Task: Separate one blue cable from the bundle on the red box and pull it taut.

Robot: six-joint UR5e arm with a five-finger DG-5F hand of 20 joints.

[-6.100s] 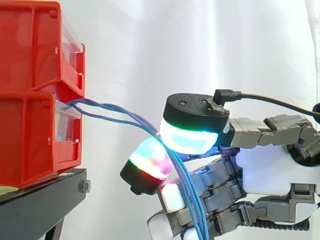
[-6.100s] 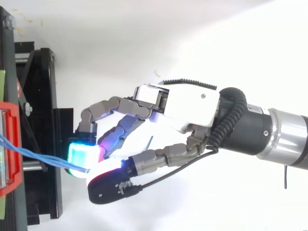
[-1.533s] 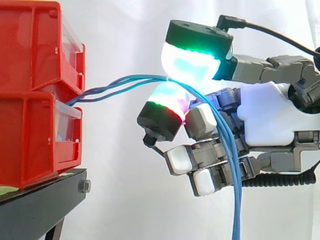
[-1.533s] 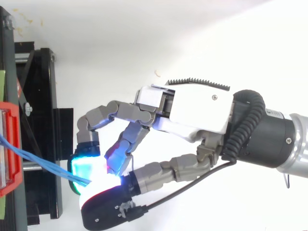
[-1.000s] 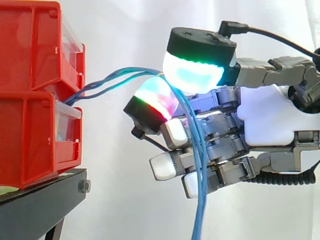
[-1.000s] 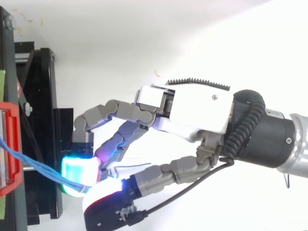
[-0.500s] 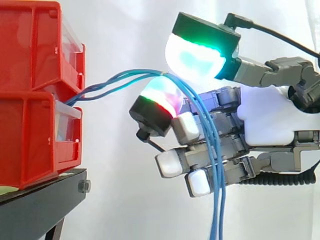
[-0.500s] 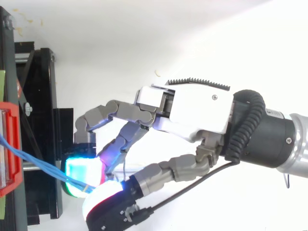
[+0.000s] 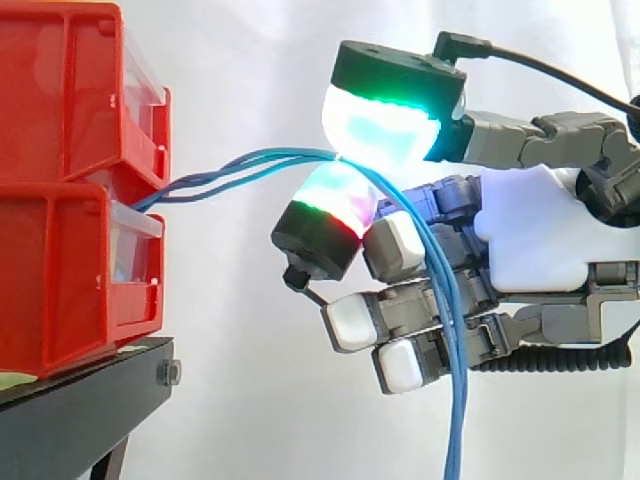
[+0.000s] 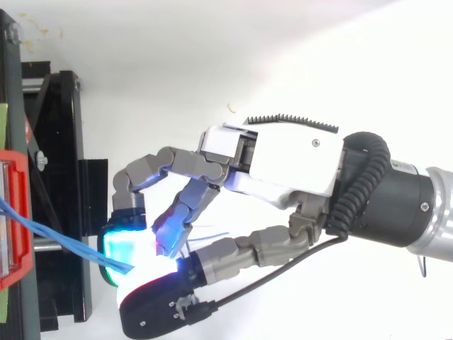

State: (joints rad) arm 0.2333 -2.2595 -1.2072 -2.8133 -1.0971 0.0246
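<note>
Hand (image 9: 530, 240) thumb pad lowered, pinching blue cables (image 9: 290, 155) again.

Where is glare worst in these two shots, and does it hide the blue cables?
Top view: the robot hand pinches with fingertips glowing bright, swallowing the blue cables there. Side view: softer glow; the cables stand clear against the white curtain.

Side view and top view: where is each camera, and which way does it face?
Side view: beside the work, level, facing the red bins; the hand is at right, pinching the cables.
Top view: overhead, looking down; the hand and arm come in from the right.
Shared: hand, cables, red bins.
</note>
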